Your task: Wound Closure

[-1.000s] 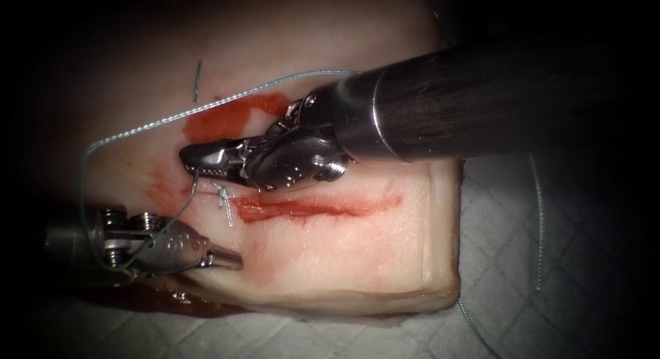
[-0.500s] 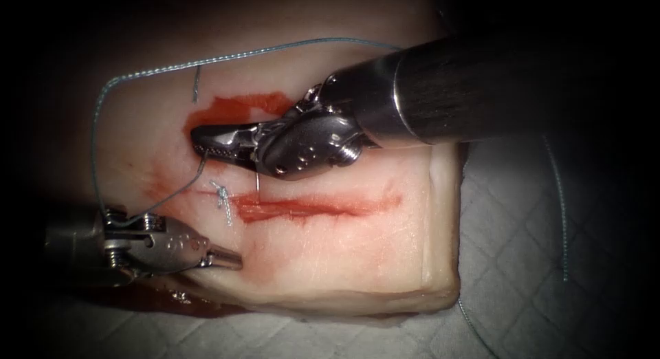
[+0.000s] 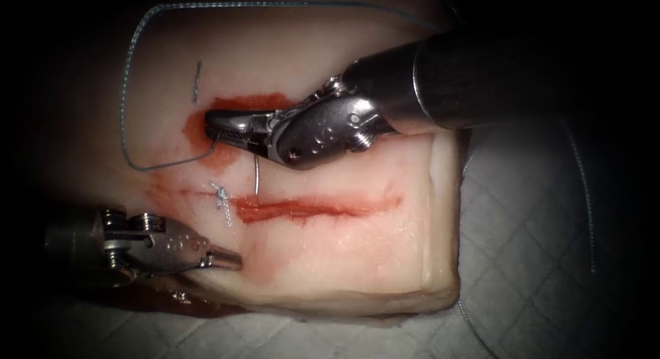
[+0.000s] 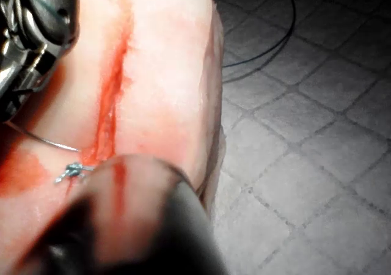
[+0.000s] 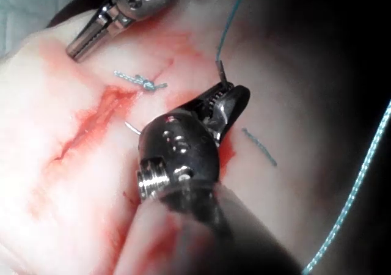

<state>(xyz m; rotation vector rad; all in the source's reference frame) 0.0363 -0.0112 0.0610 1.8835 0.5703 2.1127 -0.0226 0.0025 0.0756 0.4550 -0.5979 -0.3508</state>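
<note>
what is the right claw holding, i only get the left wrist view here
observer: the right claw is shut on the needle, near its thread end
operator: is it stuck in
observer: it looks stuck in the tissue; its tip is sunk in at the cut's upper edge, beside the knot
operator: and my own claw
observer: the left claw is shut on nothing, below the cut's left end

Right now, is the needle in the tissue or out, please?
In: the needle is held by the right pincer, tip sunk in the tissue beside the cut.
</note>
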